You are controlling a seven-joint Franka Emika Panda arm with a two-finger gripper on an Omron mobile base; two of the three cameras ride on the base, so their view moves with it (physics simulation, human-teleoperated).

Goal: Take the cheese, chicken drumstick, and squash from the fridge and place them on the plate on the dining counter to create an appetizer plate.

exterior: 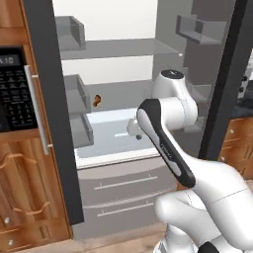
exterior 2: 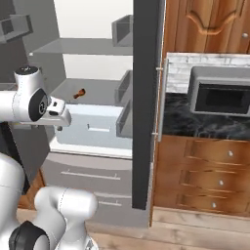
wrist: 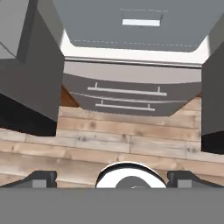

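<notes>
Fridge [exterior: 123, 49] open, chicken drumstick [exterior: 97, 101] lying near the left end of its middle shelf, my gripper [wrist: 112, 177] fully open and empty; nothing fetched yet, as I judge.

The chicken drumstick [exterior: 97, 101] on the fridge [exterior: 123, 49] shelf is too small to make out in detail. At 3 o'clock of it in the left base view, the arm hides much of the pale drawer [exterior: 106, 132]. Fridge top is cropped.
</notes>
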